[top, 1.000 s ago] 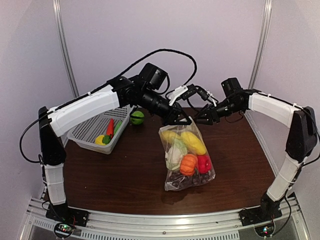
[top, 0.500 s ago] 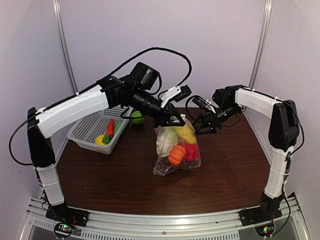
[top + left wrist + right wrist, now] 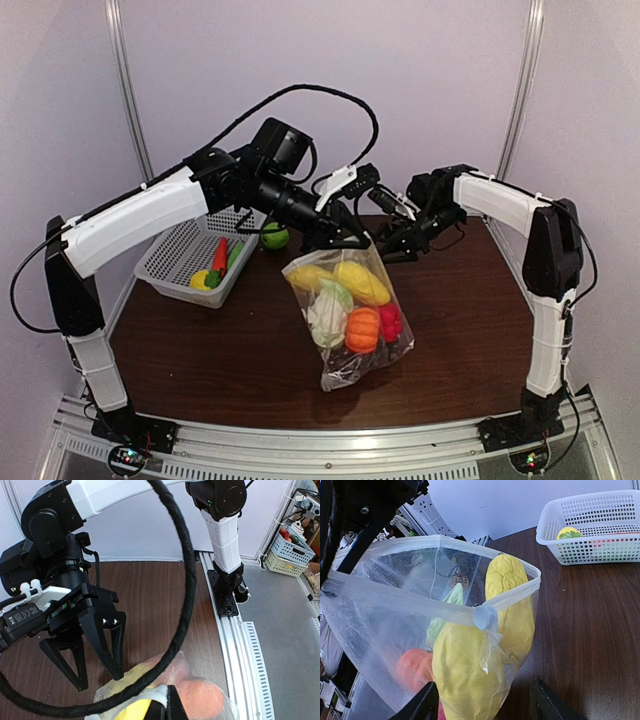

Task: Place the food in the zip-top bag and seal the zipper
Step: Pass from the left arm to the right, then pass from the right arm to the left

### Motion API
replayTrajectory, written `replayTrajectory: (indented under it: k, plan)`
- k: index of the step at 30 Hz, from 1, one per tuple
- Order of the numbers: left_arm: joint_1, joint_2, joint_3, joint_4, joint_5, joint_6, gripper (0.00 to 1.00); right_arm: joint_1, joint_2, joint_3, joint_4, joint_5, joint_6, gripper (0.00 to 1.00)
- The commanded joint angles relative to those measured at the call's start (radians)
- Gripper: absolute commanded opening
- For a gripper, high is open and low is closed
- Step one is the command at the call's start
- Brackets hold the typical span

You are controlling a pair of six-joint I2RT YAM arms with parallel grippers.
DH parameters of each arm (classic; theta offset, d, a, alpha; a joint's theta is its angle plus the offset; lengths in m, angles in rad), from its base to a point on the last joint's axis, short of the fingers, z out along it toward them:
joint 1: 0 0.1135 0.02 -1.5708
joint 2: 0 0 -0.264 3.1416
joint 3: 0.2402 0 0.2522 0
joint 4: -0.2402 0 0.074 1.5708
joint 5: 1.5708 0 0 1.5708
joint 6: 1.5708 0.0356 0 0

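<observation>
Near us, the bag (image 3: 352,315) of toy food (image 3: 362,328) is held up over the brown table (image 3: 200,355), probably to keep its mouth up for sealing. Its zipper (image 3: 395,593) gapes. Our left gripper (image 3: 349,240) pinches the top edge. The right gripper (image 3: 388,249), spread wide, grasps nothing. A basket (image 3: 160,268) sits far left, with pale walls (image 3: 450,80) beyond.

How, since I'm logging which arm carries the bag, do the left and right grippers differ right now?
The left gripper is shut on the zip-top bag's mouth edge; the right gripper stands open, holding nothing. The bag hangs from the left gripper; the right gripper only faces its mouth. Both are black, two-fingered, and close to the bag's top.
</observation>
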State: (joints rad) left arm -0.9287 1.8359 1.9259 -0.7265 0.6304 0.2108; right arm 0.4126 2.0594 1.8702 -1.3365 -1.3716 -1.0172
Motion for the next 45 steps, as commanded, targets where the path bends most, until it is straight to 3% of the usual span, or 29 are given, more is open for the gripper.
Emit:
replayTrajectory:
  k: [1, 8, 14, 16, 21, 24, 31, 35, 39, 40, 45]
  plan:
    - [-0.004, -0.055, 0.003, 0.1, 0.03, 0.022, 0.0, 0.042, 0.0, 0.007, -0.187, 0.006, 0.031, 0.54]
    - [-0.005, -0.066, -0.007, 0.101, -0.001, 0.026, 0.0, 0.06, -0.037, -0.003, -0.187, 0.015, 0.023, 0.0]
    - [-0.005, -0.113, -0.087, 0.13, -0.043, 0.007, 0.0, 0.038, -0.085, 0.041, -0.119, 0.042, 0.095, 0.0]
    - [-0.005, -0.143, -0.15, 0.163, -0.071, -0.013, 0.07, 0.025, -0.128, 0.03, -0.008, 0.061, 0.175, 0.0]
    - [-0.005, -0.199, -0.295, 0.217, -0.161, -0.06, 0.22, 0.022, -0.326, -0.194, 0.549, 0.205, 0.562, 0.0]
    - [-0.005, -0.22, -0.355, 0.253, -0.228, -0.106, 0.4, 0.025, -0.425, -0.318, 0.81, 0.266, 0.693, 0.0]
    - [0.002, -0.36, -0.567, 0.444, -0.447, -0.175, 0.79, 0.034, -0.453, -0.318, 0.749, 0.258, 0.635, 0.0]
    - [0.045, -0.39, -0.675, 0.53, -0.569, -0.28, 0.82, 0.033, -0.467, -0.327, 0.722, 0.261, 0.611, 0.0]
    - [0.062, -0.4, -0.797, 0.686, -0.423, -0.369, 0.83, 0.034, -0.493, -0.339, 0.717, 0.264, 0.612, 0.0]
    - [0.061, -0.398, -0.807, 0.746, -0.382, -0.375, 0.9, 0.035, -0.499, -0.344, 0.72, 0.265, 0.616, 0.0]
    - [0.06, -0.364, -0.76, 0.906, -0.298, -0.397, 0.98, 0.044, -0.528, -0.369, 0.742, 0.281, 0.635, 0.0]
